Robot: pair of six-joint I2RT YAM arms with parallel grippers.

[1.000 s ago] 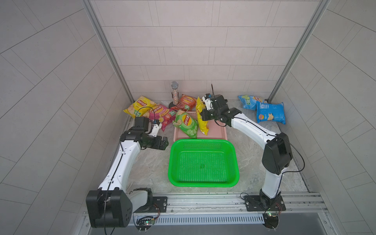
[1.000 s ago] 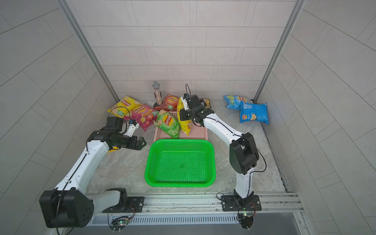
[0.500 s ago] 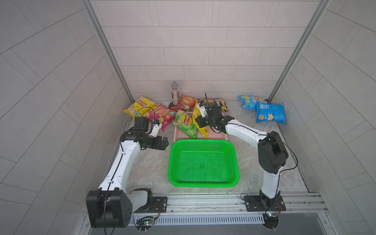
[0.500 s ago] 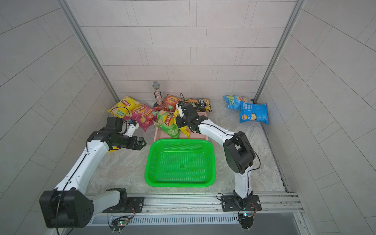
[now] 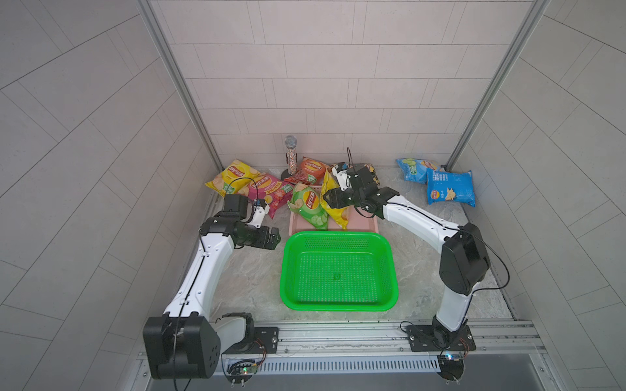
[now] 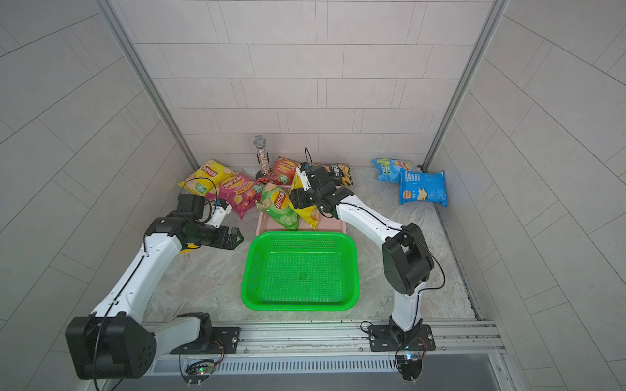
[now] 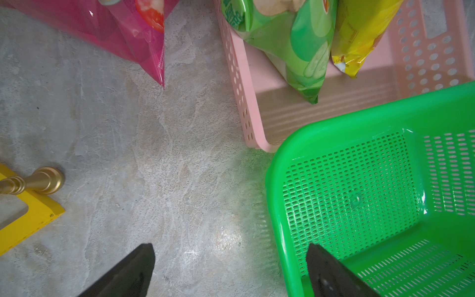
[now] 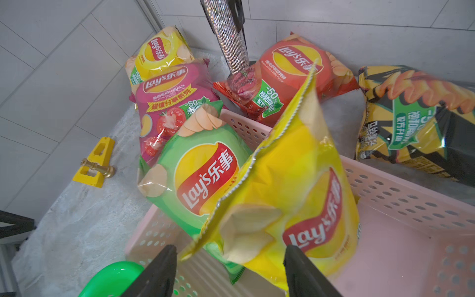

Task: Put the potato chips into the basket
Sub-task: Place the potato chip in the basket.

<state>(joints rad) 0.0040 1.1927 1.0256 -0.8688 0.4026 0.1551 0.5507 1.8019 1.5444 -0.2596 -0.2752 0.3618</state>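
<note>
— Biggest first?
— Widest, a marbled grey bench (image 5: 250,281); on it, a green perforated plastic basket (image 5: 338,306), a pink perforated plastic tray (image 5: 362,225) just behind.
— And the chips?
— Leaning side by side in the tray: green foil Lay's bag (image 5: 310,208), yellow foil Lay's bag (image 8: 295,192). Farther back: second yellow foil bag (image 5: 232,174), magenta foil bag (image 5: 271,189), red foil bag (image 5: 311,168), black foil bag (image 6: 340,172), two blue foil bags (image 5: 411,167) (image 5: 449,188).
— Jaws?
— Both gaping: right jaws just before the tray's yellow bag, touch unclear; left jaws beside the basket's back corner.
— Smallest?
— Then a glittery microphone on a black round stand (image 5: 290,159); yellow triangular plastic piece (image 7: 25,218) near the left arm.
</note>
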